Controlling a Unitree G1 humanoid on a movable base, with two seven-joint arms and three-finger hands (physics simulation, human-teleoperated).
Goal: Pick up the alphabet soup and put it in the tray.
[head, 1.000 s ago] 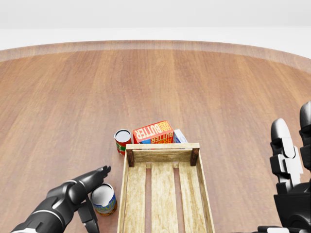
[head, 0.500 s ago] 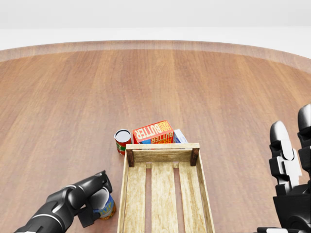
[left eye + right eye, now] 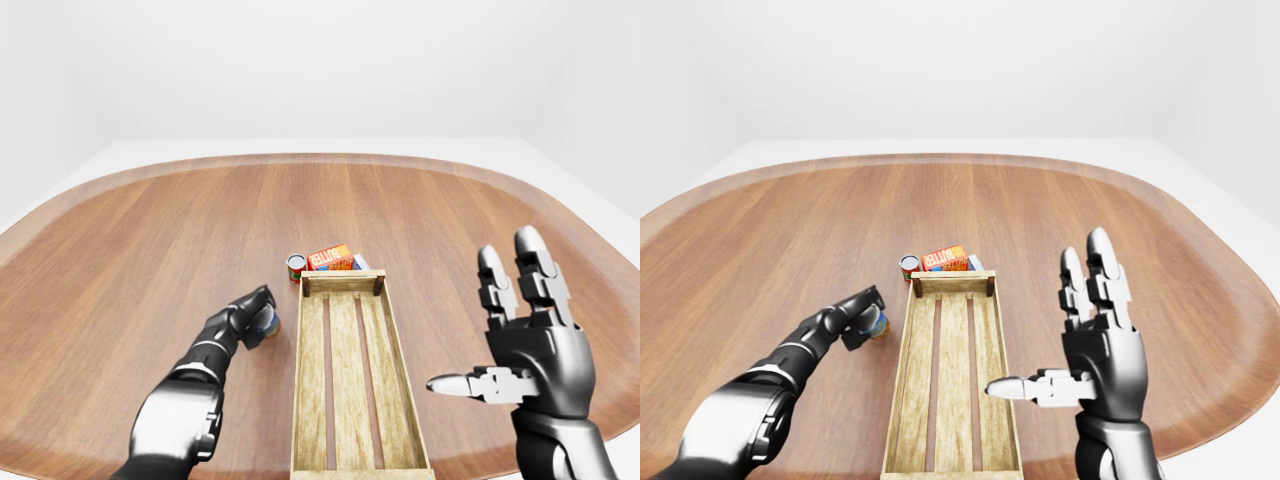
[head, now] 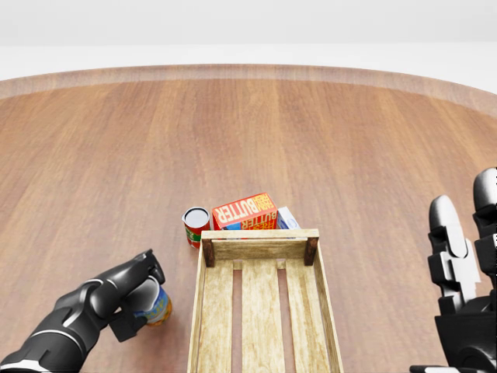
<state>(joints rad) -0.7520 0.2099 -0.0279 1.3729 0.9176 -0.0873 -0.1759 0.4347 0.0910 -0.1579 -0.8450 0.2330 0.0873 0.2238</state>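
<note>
Alphabet soup (image 4: 156, 305) gripped by left robot hand (image 4: 132, 299) (tilted).

A big rounded wooden table (image 3: 150, 240) fills the scene, its reddish planks running away toward the top of the head view under a paler rim. On it sits the slatted wooden tray (image 4: 264, 311), long side pointing up the view. Just past the tray's upper end, a red-labelled can (image 4: 195, 226) stands upright, an orange butter box (image 4: 245, 211) right beside it, a blue-and-white carton (image 4: 287, 219) tucked behind that. Left of the tray, the alphabet soup (image 4: 153, 304) is tilted; whether it touches the wood, I cannot tell.
</note>
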